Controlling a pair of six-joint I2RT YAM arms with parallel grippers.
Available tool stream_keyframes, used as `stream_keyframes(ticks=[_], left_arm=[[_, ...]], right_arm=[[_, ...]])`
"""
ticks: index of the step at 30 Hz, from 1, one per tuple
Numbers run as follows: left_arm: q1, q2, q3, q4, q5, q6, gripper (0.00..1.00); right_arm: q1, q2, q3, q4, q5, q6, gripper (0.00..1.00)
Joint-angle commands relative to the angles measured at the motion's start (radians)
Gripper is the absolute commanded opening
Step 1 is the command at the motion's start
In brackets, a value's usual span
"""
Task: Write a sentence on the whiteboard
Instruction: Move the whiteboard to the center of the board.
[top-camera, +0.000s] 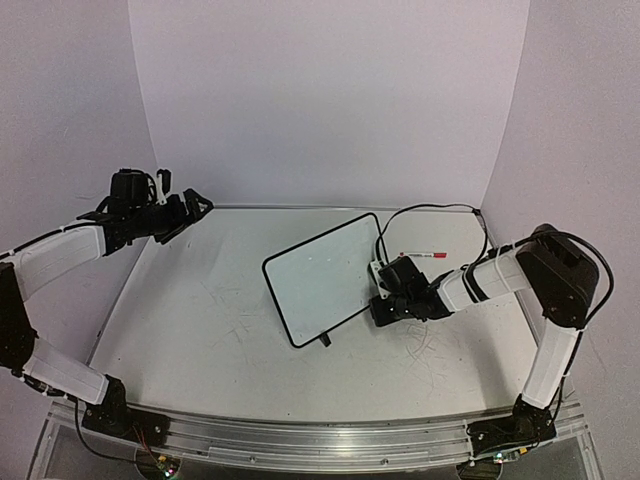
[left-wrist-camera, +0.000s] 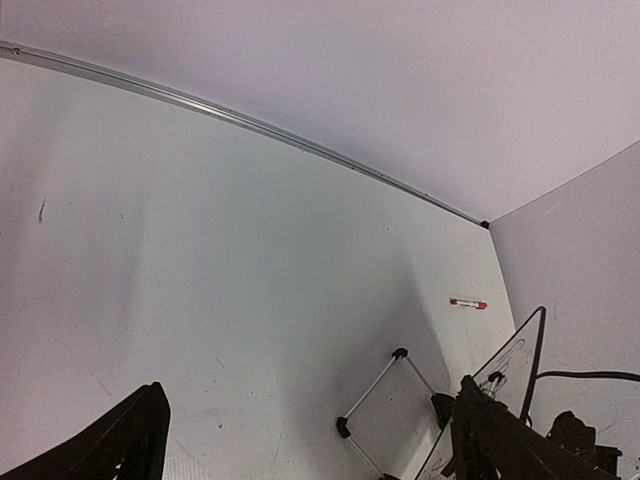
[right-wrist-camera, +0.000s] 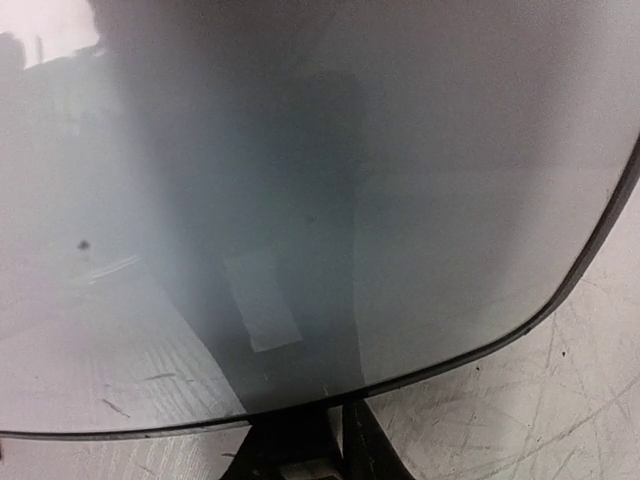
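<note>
The whiteboard stands tilted on its feet in the middle of the table, its glossy face blank. The sentence is out of view: I see no lettering on the board. My right gripper is at the board's right edge. In the right wrist view the board fills the frame, and the gripper has its two dark fingers pinched close on the black frame at the bottom. My left gripper hangs raised at the far left, open and empty. In the left wrist view the gripper looks toward the board's edge.
A red-capped marker lies on the table behind the right arm, and it also shows in the left wrist view as the marker. A black cable loops from the right wrist toward the back corner. The board's wire stand rests on the table.
</note>
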Motion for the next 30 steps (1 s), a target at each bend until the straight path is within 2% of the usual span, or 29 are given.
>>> stream_keyframes(ticks=[1,7,14,20,22,25,27,30], left_arm=[[-0.008,-0.008,0.035,0.029,0.013,-0.003,0.99],[-0.014,0.019,0.054,0.029,0.012,-0.003,1.00],[-0.034,0.059,0.075,0.036,0.006,-0.004,0.99],[-0.050,0.084,0.103,0.038,0.007,0.000,0.99],[-0.051,0.081,0.101,0.038,0.004,0.002,0.99],[-0.053,0.065,0.081,0.038,-0.008,0.001,0.99],[-0.053,0.055,0.068,0.038,-0.020,0.002,0.99],[-0.054,0.050,0.067,0.037,-0.032,0.009,0.99]], right_arm=[[0.016,-0.073,-0.052,0.057,0.013,0.057,0.11],[0.062,-0.157,-0.117,0.034,0.050,0.139,0.04],[0.104,-0.219,-0.200,0.041,0.050,0.129,0.02],[0.121,-0.214,-0.209,0.040,0.117,0.122,0.04],[0.122,-0.234,-0.221,0.036,0.126,0.141,0.17],[0.124,-0.289,-0.241,0.025,0.116,0.160,0.52],[0.125,-0.347,-0.255,0.002,0.118,0.168,0.61],[0.125,-0.461,-0.272,-0.057,0.154,0.184,0.65]])
